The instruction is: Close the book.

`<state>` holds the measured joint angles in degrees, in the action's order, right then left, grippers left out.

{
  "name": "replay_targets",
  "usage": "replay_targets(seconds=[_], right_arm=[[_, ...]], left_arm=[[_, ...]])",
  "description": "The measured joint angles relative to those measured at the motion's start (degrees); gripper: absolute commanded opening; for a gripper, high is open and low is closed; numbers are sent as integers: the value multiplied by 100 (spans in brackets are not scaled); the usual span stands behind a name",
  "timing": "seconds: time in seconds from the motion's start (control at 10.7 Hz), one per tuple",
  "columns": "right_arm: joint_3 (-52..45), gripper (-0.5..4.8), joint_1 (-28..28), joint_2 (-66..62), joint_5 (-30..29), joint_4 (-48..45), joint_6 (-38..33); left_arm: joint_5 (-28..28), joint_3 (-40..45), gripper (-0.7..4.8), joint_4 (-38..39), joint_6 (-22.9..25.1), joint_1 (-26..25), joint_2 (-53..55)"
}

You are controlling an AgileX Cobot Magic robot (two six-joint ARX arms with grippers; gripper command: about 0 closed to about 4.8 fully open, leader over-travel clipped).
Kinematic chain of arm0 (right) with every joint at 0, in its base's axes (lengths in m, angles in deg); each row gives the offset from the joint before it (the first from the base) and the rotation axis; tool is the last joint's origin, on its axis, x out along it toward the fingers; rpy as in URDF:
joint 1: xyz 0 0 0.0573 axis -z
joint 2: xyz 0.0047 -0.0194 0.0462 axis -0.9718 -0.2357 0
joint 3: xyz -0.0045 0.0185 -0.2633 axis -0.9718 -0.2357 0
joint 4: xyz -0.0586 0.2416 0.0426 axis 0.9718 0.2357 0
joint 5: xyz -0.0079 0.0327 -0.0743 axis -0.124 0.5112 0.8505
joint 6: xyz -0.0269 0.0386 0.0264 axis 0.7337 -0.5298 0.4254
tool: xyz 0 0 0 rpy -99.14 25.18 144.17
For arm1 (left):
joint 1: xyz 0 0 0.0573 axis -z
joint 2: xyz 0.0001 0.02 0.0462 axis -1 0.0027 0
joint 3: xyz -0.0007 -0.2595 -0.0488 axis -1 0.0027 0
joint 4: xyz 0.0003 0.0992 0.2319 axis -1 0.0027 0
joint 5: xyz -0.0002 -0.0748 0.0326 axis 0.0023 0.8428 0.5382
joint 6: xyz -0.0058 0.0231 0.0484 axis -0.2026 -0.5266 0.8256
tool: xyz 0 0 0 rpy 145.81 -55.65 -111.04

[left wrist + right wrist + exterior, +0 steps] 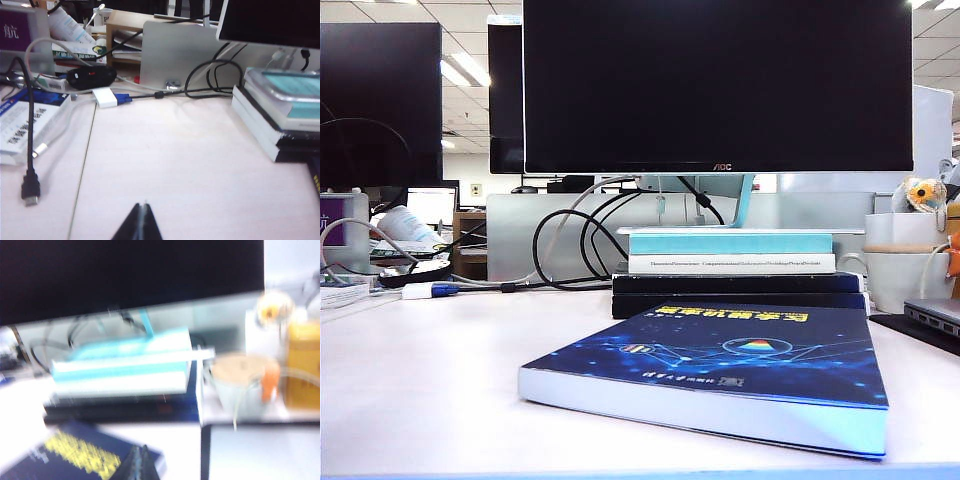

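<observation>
I count one book (pixel 720 375) lying shut and flat on the white desk (pixel 430 370), dark blue cover up with yellow title characters, at about five o'clock in the exterior view. Behind it, toward twelve o'clock, sits a stack of four books: two dark navy books (pixel 738 294) underneath, then a white book with a printed spine (pixel 732 264), then a teal book (pixel 730 242) on top, under one large black monitor (pixel 718 85). One white mug (pixel 902 277) stands at three o'clock. Neither arm appears in the exterior view. Only the left wrist view shows the left gripper (pixel 142 222), its dark fingertips pressed together above bare desk, with one black cable plug (pixel 30 191) lying near and the stack well apart. Only the right wrist view, which is blurred, shows the right gripper (pixel 139 465), its tips meeting in a point over the corner of the book's cover, holding nothing I can see.
</observation>
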<state>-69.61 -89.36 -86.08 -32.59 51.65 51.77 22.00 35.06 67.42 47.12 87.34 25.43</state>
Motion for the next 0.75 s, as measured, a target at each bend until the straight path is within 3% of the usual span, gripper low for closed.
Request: replay_targets(seconds=[0.37,0.47,0.75], right_arm=[[-52,-1,0,0,7,540,243],[-52,-1,0,0,68,850,269],[-52,0,0,2,68,997,273]], left_arm=[[-166,396,-6,-328,116,-2,-173],[-527,612,-6,-354,225,0,-212],[-763,697,-6,-92,282,0,-212]])
